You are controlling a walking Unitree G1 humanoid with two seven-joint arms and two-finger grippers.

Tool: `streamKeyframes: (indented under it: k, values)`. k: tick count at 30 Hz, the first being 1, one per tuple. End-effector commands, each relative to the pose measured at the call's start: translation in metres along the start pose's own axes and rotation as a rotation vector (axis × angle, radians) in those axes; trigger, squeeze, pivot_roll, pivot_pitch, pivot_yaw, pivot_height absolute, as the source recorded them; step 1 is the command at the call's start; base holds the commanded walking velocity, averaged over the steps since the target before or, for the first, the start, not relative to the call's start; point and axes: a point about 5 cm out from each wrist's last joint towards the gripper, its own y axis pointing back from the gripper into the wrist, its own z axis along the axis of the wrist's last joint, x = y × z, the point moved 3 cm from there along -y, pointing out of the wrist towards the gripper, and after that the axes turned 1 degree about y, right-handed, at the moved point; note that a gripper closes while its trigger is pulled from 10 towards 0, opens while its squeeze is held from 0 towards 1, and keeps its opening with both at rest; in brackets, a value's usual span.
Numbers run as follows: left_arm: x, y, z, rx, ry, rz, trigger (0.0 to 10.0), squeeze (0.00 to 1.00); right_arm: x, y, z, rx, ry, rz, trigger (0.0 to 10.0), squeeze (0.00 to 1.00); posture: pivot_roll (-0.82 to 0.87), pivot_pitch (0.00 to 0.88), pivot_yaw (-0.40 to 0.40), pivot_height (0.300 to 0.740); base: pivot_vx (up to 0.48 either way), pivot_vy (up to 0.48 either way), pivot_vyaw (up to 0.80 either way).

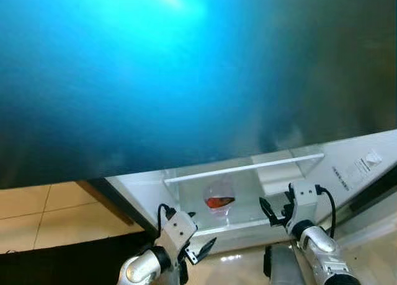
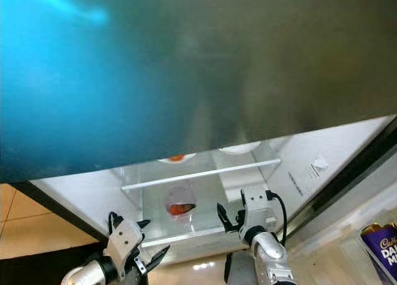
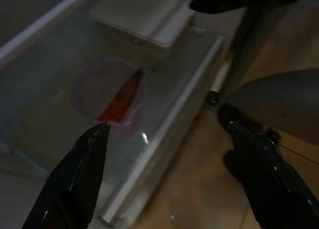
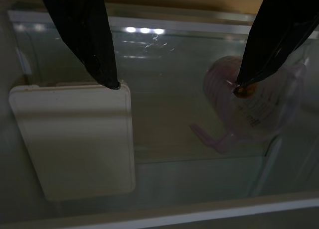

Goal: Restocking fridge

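Now both sets of jaws apart, left gripper point(image 1: 200, 248) at seven o'clock and right gripper point(image 1: 276, 212) at three o'clock of the clear cup point(image 1: 219, 198) on the fridge shelf point(image 1: 248, 186).

Fridge door point(image 1: 186, 68) looms overhead; shelf point(image 2: 149, 195) beside cup point(image 2: 180, 204) holds a white box.

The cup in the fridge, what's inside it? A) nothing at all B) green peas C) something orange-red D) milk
C: the clear cup on the glass shelf holds something orange-red; no end effector is touching it.
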Motion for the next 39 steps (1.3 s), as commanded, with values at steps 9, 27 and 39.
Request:
streamKeyframes:
  k: [9,27,39]
  values:
    - [-0.026,-0.007,0.011,-0.016,-0.058,-0.17,10.0,0.0,-0.002,0.008,-0.017,0.043,-0.03,-0.02,10.0,0.0,-0.01,0.146,0.055,0.692,0.0,0.0,0.0]
    - [-0.026,-0.009,0.002,0.045,-0.039,-0.178,10.0,0.0,-0.004,0.016,-0.034,0.095,-0.047,-0.042,10.0,0.0,-0.02,0.139,0.059,0.74,0.0,0.0,0.0]
    - [-0.021,0.01,-0.048,0.232,0.047,-0.084,10.0,0.0,-0.008,0.036,-0.066,0.219,-0.032,-0.091,10.0,0.0,-0.02,0.119,0.054,0.74,0.0,0.0,0.0]
